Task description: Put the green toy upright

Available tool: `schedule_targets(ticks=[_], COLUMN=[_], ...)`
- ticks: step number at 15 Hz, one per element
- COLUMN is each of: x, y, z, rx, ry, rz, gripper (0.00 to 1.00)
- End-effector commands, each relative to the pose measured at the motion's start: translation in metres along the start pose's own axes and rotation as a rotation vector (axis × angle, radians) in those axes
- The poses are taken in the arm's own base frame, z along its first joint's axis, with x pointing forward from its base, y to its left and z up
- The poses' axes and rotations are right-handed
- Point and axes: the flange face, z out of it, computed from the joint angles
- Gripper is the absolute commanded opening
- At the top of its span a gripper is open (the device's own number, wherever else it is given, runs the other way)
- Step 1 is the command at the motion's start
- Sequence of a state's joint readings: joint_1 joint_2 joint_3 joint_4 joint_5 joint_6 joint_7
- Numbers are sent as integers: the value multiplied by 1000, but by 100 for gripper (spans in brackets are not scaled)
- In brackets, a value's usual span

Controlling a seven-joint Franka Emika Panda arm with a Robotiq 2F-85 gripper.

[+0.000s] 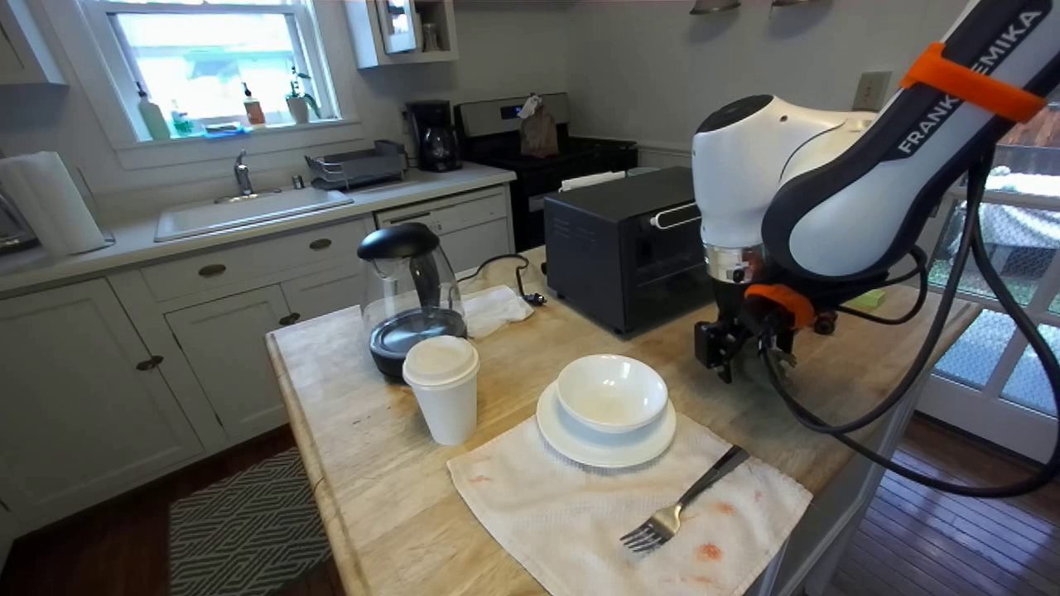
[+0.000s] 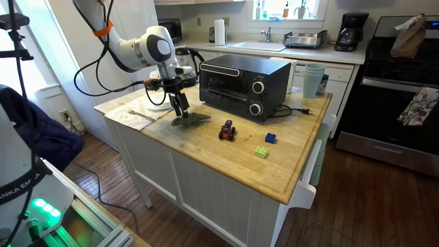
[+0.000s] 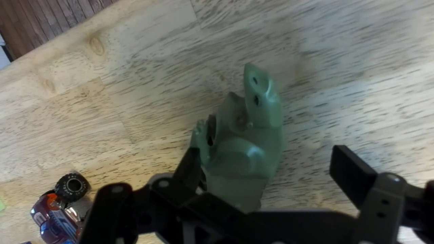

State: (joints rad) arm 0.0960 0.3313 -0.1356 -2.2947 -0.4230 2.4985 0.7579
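Note:
The green toy [image 2: 192,119] is dark olive-green, lumpy and elongated. In an exterior view it lies low and lengthwise on the wooden tabletop, under the gripper [image 2: 181,110]. In the wrist view the green toy [image 3: 242,152] sits between the fingers, its eyed head end pointing up the picture and its lower end hidden by the gripper. The gripper [image 3: 269,166] is open. Its left finger is close against or overlapping the toy's side; I cannot tell if it touches. A gap separates the right finger from the toy. In an exterior view the gripper [image 1: 741,360] and cables mostly hide the toy.
A toy truck [image 2: 227,130], a blue block [image 2: 270,138] and a lime block [image 2: 260,152] lie on the table. A black toaster oven [image 2: 236,85] stands behind the gripper. A white bowl [image 1: 613,393], fork [image 1: 683,505], cup [image 1: 443,389] and kettle [image 1: 414,306] are nearby.

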Motion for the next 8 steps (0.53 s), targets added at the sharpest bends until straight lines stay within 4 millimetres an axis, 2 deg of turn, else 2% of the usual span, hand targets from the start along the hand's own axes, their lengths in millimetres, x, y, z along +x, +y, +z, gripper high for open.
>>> schedule_targets(ticks=[1,8], x=[4,1], y=[-7,2], z=[8,3], rx=[-10,-84], ry=[-25,-80], rz=[25,41], gripper=[100,100])
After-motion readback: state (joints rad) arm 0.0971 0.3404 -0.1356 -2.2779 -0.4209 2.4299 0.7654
